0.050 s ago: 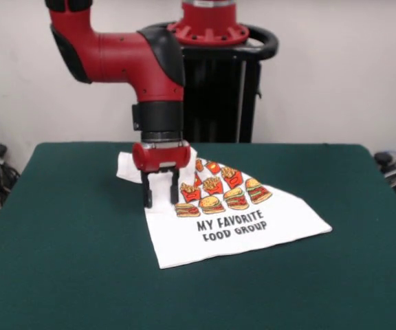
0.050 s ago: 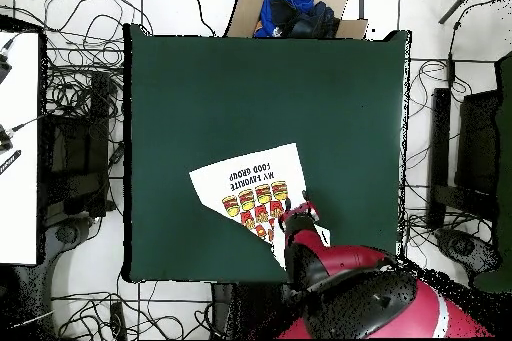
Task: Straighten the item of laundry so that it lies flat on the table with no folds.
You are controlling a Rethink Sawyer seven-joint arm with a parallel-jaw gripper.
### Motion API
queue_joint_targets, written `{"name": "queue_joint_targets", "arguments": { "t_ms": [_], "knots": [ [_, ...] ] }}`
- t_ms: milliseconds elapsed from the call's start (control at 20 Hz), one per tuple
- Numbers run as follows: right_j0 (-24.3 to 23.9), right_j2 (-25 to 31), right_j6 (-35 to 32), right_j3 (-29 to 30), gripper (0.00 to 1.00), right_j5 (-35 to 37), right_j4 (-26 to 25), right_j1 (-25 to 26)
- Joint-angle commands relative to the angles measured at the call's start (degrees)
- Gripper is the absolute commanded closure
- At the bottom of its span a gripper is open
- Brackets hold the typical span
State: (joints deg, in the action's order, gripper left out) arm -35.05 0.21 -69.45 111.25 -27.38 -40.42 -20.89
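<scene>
Gripper [image 1: 160,192] low over the T-shirt [image 1: 253,227], fingers wide apart, on the green table [image 1: 60,261]

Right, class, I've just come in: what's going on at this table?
A red robot arm has its gripper lowered onto a white printed T-shirt lying on the green table. The two dark fingers point down at the shirt's edge near the burger print. The hem end lies flat; the part behind the gripper looks bunched, so straightening isn't finished.
</scene>
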Motion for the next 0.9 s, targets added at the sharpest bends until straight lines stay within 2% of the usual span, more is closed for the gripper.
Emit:
{"name": "queue_joint_targets", "arguments": {
  "t_ms": [50, 300, 350, 900],
  "knots": [
    [0.0, 2.1, -7.8, -7.4, 0.00, 7.3, -1.2, 2.6],
    [0.0, 2.5, -7.6, -7.3, 0.00, 8.2, -1.3, 2.5],
    [-0.1, 2.6, -7.6, -7.3, 1.00, 8.3, -1.4, 2.5],
    [0.6, 2.1, -7.9, -6.2, 1.00, 8.5, -0.6, 1.5]
  ]
}}
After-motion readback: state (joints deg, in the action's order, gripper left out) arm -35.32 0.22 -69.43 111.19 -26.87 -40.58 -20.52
